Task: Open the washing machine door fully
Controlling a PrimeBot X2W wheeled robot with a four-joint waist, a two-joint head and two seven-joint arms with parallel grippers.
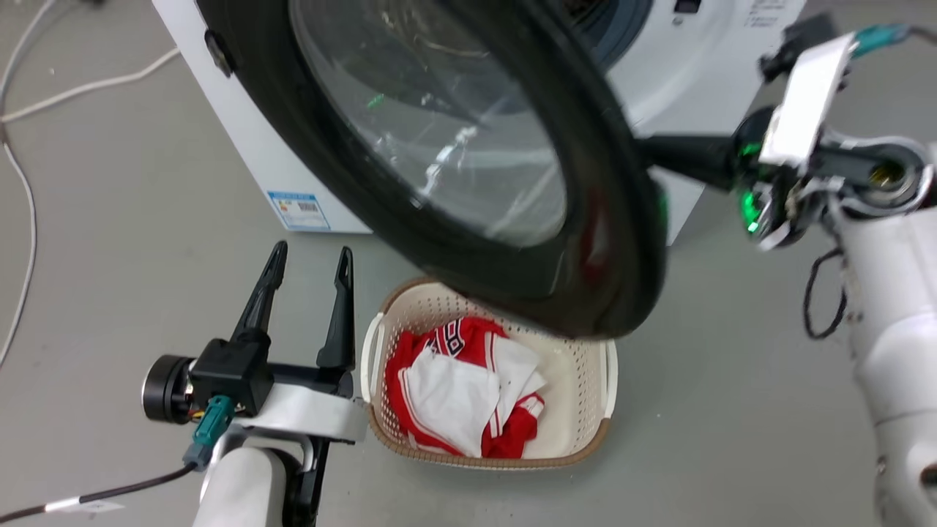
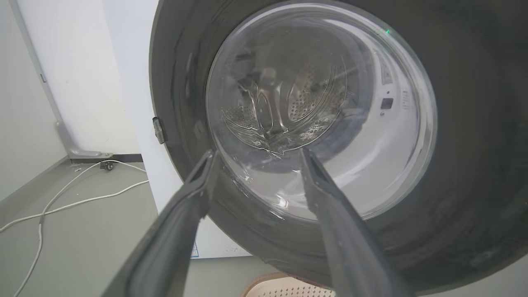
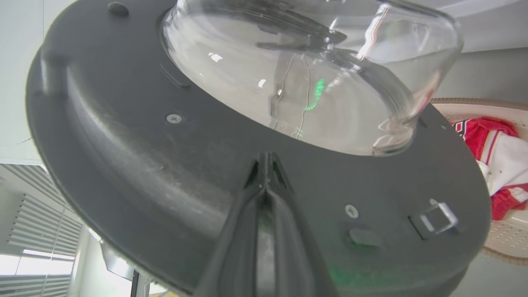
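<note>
Grey smooth floor runs under everything in the head view. Nearest, at the lower left, the left gripper points its 2 long dark fingers up, spread wide and holding nothing. Its own wrist view shows them aimed at the door's glass, apart from it.

Just beside it on the right sits a cream perforated plastic laundry basket with a brown rim, holding crumpled red and white clothes.

Above the basket hangs the large round glossy black washing machine door, swung out partway from the machine. Its clear domed glass bowl sits at the centre and its hinge is on the left.

The right gripper reaches in from the right behind the door. Seen from its own wrist camera, its fingers are pressed together with nothing between them, their tips at the door's matte inner face below the bowl.

Behind stands the big white box-shaped washing machine with a blue label sticker low on its front. Farther left, thin white cables trail across the floor.
</note>
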